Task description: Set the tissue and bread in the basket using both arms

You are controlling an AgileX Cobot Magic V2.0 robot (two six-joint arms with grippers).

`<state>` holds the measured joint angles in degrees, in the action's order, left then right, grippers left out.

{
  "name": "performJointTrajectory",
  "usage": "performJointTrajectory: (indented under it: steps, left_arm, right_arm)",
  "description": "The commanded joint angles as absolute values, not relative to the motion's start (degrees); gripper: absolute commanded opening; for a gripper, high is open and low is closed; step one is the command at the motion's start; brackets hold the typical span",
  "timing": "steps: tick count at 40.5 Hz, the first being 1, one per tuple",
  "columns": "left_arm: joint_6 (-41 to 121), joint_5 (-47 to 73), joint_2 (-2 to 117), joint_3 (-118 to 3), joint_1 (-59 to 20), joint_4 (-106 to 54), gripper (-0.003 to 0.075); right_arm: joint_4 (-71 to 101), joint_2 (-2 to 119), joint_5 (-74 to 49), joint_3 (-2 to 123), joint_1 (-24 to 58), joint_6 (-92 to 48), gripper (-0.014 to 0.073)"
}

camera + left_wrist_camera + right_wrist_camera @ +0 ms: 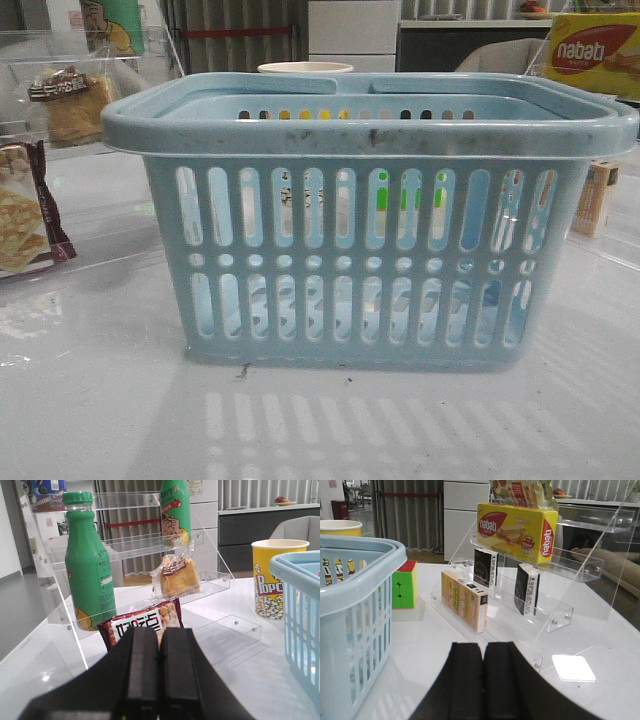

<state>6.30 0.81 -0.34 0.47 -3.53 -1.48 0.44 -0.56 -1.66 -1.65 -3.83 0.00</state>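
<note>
Your light-blue basket [370, 220] stands upright in the middle of the white table [100, 400], filling most of the front view, with its scuffed rim and flat handles on top. Behind it, only the rim of a popcorn cup [305, 68] shows.

Toward the left edge of the table, a clear acrylic tiered shelf [210, 580] holds the bread [178, 575]: golden-brown slices in a crinkly clear bag, sitting on a middle tier. A green bottle [89, 565] stands on the lower tier beside it, and a second green bottle [175, 510] stands one tier higher. A maroon-edged cracker packet [142, 622] leans at the foot of the shelf, just ahead of your left claw [160, 680], whose fingers are pressed together with nothing between them.

Toward the right edge, another clear shelf [560, 615] carries two small black packs, the tissue [485, 567] and its twin [526, 596], standing upright on the middle tier. A yellow Nabati wafer box [517, 530] sits on the tier above, and a yellow-patterned carton [465, 600] stands on the lowest tier. A Rubik's cube [404, 584] rests on the table between the basket and this shelf. Your right claw [484, 685] is pressed together too, holding nothing.
</note>
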Motion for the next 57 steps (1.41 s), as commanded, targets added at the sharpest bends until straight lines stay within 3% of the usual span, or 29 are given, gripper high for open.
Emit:
performJointTrajectory:
  steps: [1, 29, 36, 47, 57]
  left_arm:
    - [6.2, -4.1, -1.2, 0.4, -3.4, -1.9, 0.0097]
    - [6.2, -4.1, -1.2, 0.4, -3.4, -1.9, 0.0097]
    - [6.1, -10.4, -1.2, -0.8, -3.4, -2.7, 0.0097]
    - [6.1, 1.4, 0.4, -17.0, -3.4, -2.8, 0.0097]
    - [6.1, 14.4, 10.7, -36.4, -3.4, -3.1, 0.0097]
  right_arm:
    - [0.0, -1.6, 3.5, -1.7, -4.1, -0.4, 0.0057]
    - [0.0, -1.6, 3.5, -1.7, -4.1, -0.4, 0.0057]
    - [0.0, -1.6, 4.9, -0.3, -4.2, -0.5, 0.0057]
    - [0.0, -0.3, -6.3, 15.8, -4.1, -0.5, 0.0057]
    - [0.0, 11.0, -18.4, 35.5, -4.1, -0.5, 0.0057]
